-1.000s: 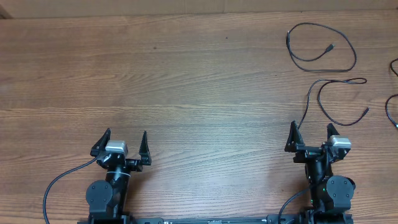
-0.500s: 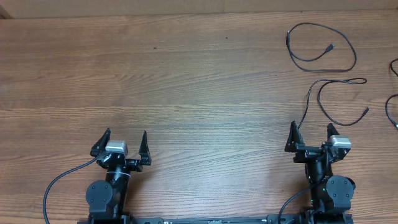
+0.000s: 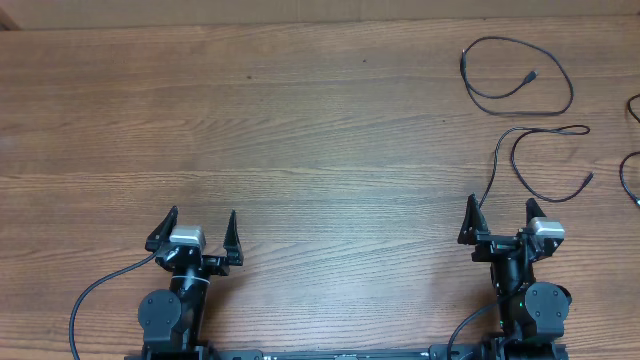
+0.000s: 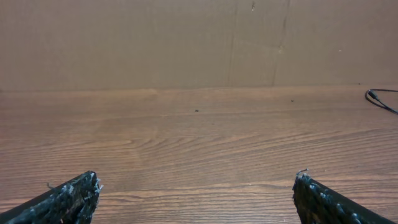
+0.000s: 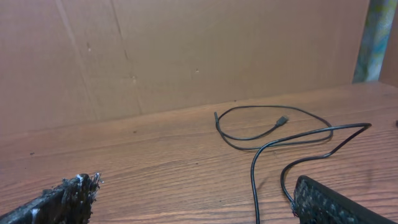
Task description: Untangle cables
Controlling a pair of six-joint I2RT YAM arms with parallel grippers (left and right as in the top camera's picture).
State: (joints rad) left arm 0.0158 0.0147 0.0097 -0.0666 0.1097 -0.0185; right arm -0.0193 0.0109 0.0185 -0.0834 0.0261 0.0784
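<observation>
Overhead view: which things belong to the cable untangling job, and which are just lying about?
Part of the job:
- far cable, a loose loop
- near cable, lying apart from it
- cable pieces cut off at the right edge
- left gripper and right gripper, both open

Not part of it:
- wooden table
- cardboard wall
- thick arm wire

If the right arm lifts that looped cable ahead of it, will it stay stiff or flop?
Probably floppy: the cable is thin and lies in loose curves. Likely light, so a push may drag the whole loop.
</observation>
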